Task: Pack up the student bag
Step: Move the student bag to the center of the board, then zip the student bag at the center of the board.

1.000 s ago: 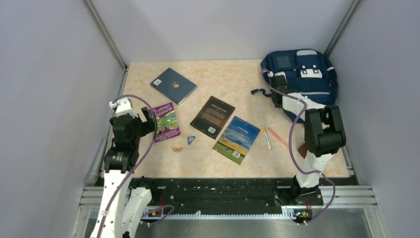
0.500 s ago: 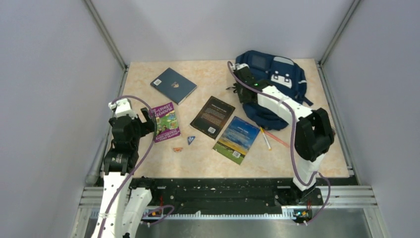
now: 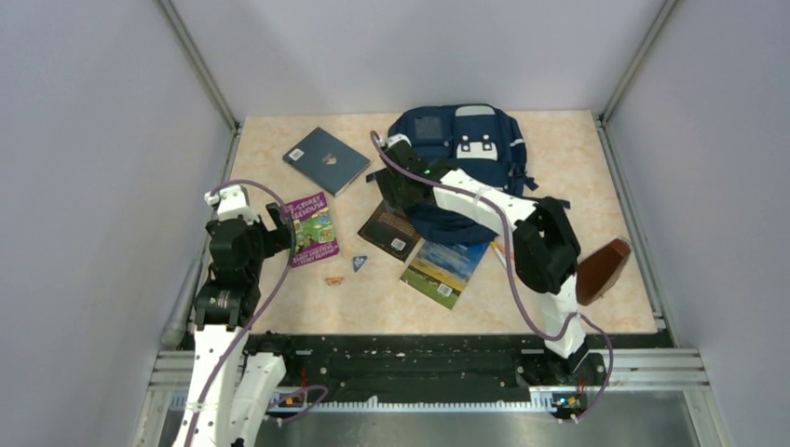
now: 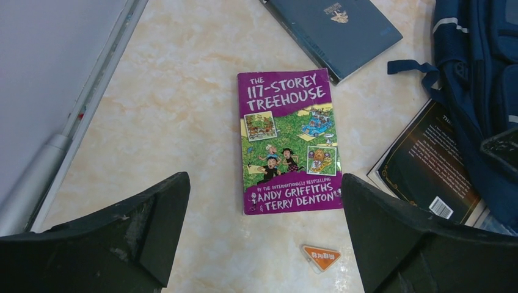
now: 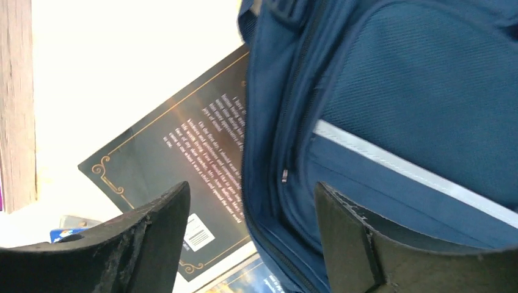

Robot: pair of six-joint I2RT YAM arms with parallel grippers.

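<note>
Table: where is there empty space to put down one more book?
Bare table lies right of the student bag, up to the right edge. Another strip runs along the near edge, before the purple book. The middle is crowded: the bag overlaps the black book, with the landscape book close by.

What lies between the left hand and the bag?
The purple book lies nearest the left hand, then the black book, partly under the bag; the left wrist view shows it.
</note>
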